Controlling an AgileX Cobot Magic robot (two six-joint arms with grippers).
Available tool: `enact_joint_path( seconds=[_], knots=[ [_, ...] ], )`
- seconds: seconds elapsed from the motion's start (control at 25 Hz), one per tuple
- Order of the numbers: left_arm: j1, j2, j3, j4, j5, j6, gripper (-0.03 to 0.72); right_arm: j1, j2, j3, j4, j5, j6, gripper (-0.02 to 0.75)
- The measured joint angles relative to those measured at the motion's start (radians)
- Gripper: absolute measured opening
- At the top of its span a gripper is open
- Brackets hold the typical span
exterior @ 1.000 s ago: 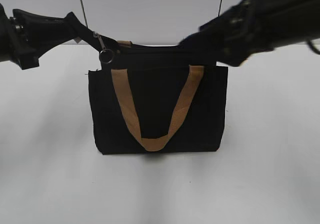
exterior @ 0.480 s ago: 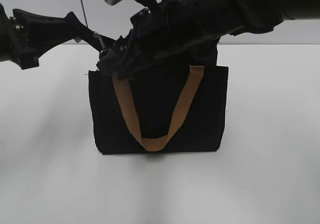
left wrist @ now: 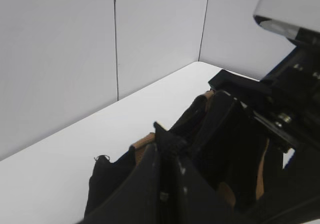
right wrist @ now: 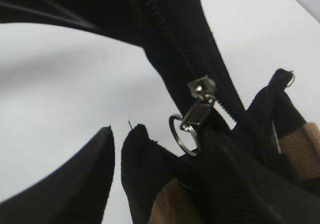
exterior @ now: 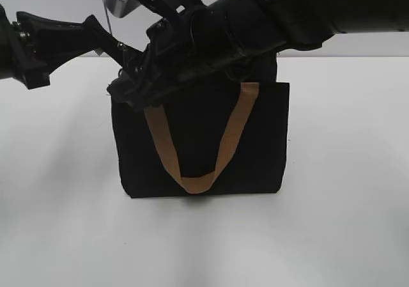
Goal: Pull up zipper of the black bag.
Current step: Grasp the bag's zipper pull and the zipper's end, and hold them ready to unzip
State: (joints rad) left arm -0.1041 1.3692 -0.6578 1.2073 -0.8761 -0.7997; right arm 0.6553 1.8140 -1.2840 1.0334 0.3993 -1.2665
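The rectangular black fabric tote bag (exterior: pixel 201 143) w/ tan-brown webbing strap handles (exterior: pixel 199 147) is seen standing upright on a plain white table (exterior: pixel 345 223), roughly centre of the exterior view. The small silver metal zipper pull tab (right wrist: pixel 199 104), w/ a thin silver split ring (right wrist: pixel 183 134) hanging off it, sits on the black zip line at the bag's top left corner; in the exterior view it is hidden behind the right arm. The left gripper (left wrist: pixel 165 151) is held at that same corner, fingers brought together on a fold of black fabric at the zip's end, so the bag looks pinned there, though the exact contact is dark & hard to read. The right gripper (right wrist: pixel 117 149) is reached across from the right & is placed just beside the ring; two dark fingertips (right wrist: pixel 97 159) are seen w/ a wide gap between them and the ring and tab showing in it, but the tab is not yet taken. Handling, as judged: the bag is soft, light & floppy, so it is likely to be dragged or tipped by a pull unless the corner is kept anchored by the left gripper. The metal tab is small, smooth & free to swing, so slipping is a risk; the ring gives a catch but is thin. The best hold is prob. on the flat tab itself, just above the ring, w/ the pull made along the zip line, away from the anchored corner.
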Motion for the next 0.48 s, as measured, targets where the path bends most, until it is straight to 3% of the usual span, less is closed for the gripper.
enact_joint_path(
  seconds=[0.16,0.48],
  knots=[
    [0.000,0.000,0.000,0.000,0.000,0.000,0.015,0.001,0.001,-0.001,0.000,-0.004,0.000,0.423],
    [0.000,0.000,0.000,0.000,0.000,0.000,0.015,0.001,0.001,-0.003,0.000,0.039,0.013,0.251]
  ],
)
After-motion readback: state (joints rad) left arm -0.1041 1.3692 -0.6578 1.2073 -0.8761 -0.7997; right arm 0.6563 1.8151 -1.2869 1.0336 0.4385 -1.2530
